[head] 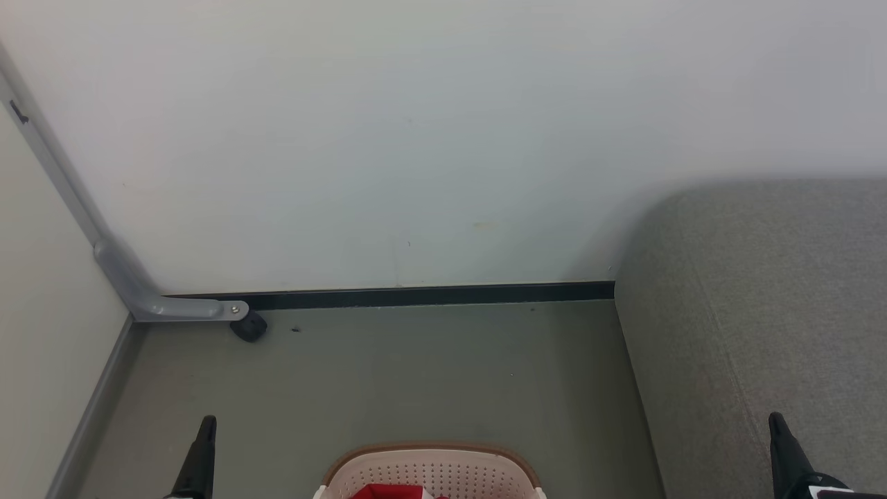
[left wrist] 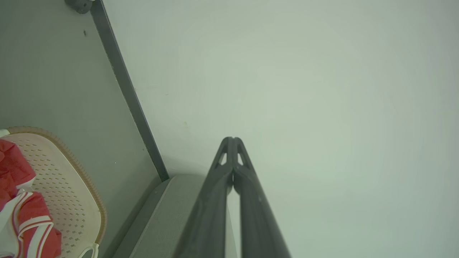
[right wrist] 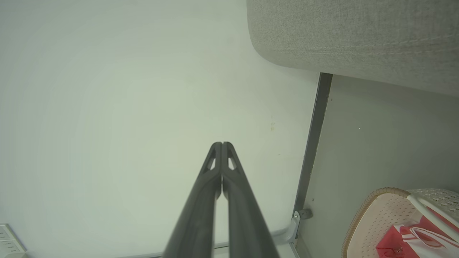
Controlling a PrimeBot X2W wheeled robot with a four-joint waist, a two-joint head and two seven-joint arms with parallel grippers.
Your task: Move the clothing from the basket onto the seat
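Observation:
The cream basket (head: 433,471) with a brown rim stands on the floor at the bottom middle of the head view. Red clothing (head: 388,492) with white stripes lies inside it, also seen as clothing (left wrist: 21,215) in the basket (left wrist: 71,200) and clothing (right wrist: 405,243) in the basket (right wrist: 380,215). The grey seat (head: 762,326) fills the right side, and shows as the seat (right wrist: 351,36) too. My left gripper (head: 206,424) is left of the basket and my right gripper (head: 776,419) is over the seat. Both are shut and empty, as the left gripper (left wrist: 232,139) and right gripper (right wrist: 221,144) show.
A pale wall (head: 443,138) with a dark baseboard (head: 429,296) stands behind the grey floor (head: 416,374). A grey metal bracket (head: 159,301) with a black wheel (head: 249,327) sits at the back left corner. A wall socket (right wrist: 9,240) is at the lower left of the right wrist view.

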